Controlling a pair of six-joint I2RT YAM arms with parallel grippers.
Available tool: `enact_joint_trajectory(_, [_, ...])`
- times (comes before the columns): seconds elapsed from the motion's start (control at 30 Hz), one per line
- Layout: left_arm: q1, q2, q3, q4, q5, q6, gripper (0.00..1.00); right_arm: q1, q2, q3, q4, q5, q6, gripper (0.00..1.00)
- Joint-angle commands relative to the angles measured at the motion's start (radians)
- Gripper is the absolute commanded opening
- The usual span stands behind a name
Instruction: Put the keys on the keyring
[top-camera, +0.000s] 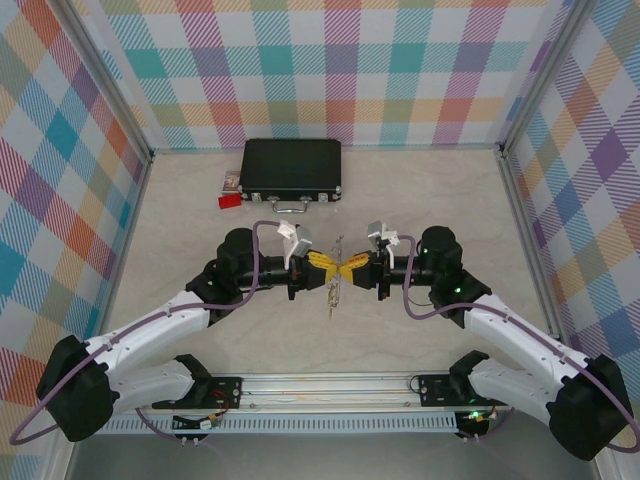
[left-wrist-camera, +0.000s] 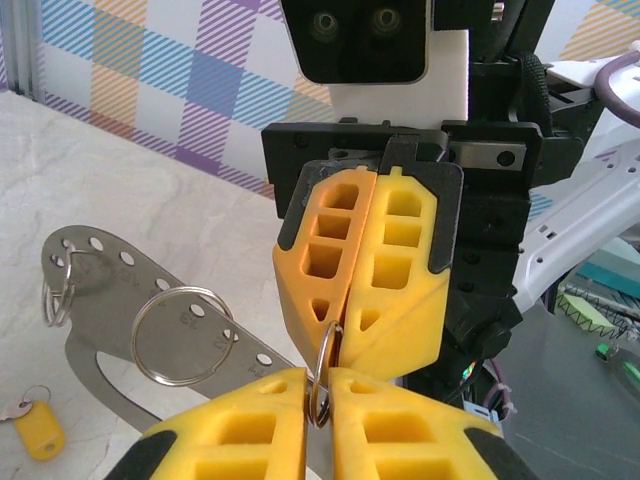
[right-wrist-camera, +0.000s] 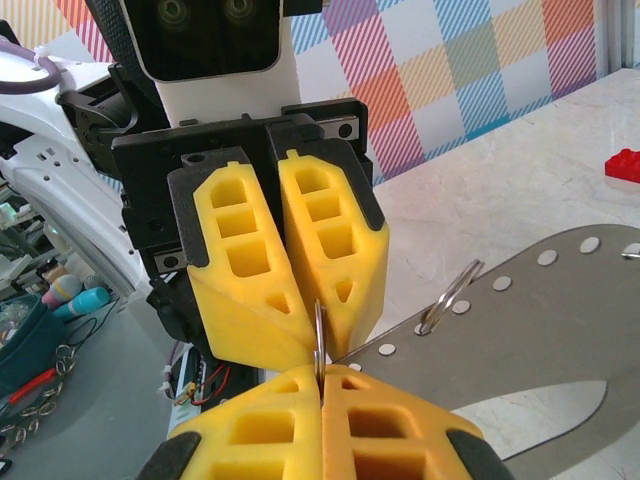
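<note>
My two grippers meet tip to tip above the middle of the table, the left gripper (top-camera: 318, 266) facing the right gripper (top-camera: 358, 266). Both are shut on one small split ring (left-wrist-camera: 319, 421), pinched edge-on between the left gripper (left-wrist-camera: 318, 378) and the right gripper's fingertips (left-wrist-camera: 350, 335). The keyring (left-wrist-camera: 100, 300), a flat grey metal loop with a row of holes, hangs beside the fingers and carries a large split ring (left-wrist-camera: 183, 335) and a small one (left-wrist-camera: 55, 295). Its end reaches the pinched ring; whether they are linked is hidden. One yellow-headed key (left-wrist-camera: 38, 435) hangs at the keyring's far end.
A black case (top-camera: 291, 168) with a metal handle lies at the back of the table, a small red block (top-camera: 229, 201) at its left corner. In the right wrist view the keyring (right-wrist-camera: 540, 320) spreads to the right of the right gripper (right-wrist-camera: 320, 372). Checked walls enclose three sides.
</note>
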Motion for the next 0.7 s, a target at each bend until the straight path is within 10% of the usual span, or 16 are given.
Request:
enact_joint_trajectory(0.0, [0.004,0.003,0.007,0.015,0.017,0.003,0.04,0.005,-0.003,0.019,0.031,-0.017,-0.008,0.0])
enact_joint_trajectory(0.23, [0.005,-0.011,0.005,0.023,0.014,0.001,0.0,0.004,-0.003,0.014,0.025,-0.007,-0.009,0.02])
enact_joint_trajectory(0.33, [0.003,-0.022,0.005,0.01,-0.005,0.01,0.0,0.005,-0.021,0.003,0.007,0.056,-0.005,0.53])
enact_joint_trajectory(0.67, [0.004,-0.052,-0.002,-0.036,-0.089,0.054,0.0,0.003,-0.183,-0.069,-0.122,0.49,0.045,0.73])
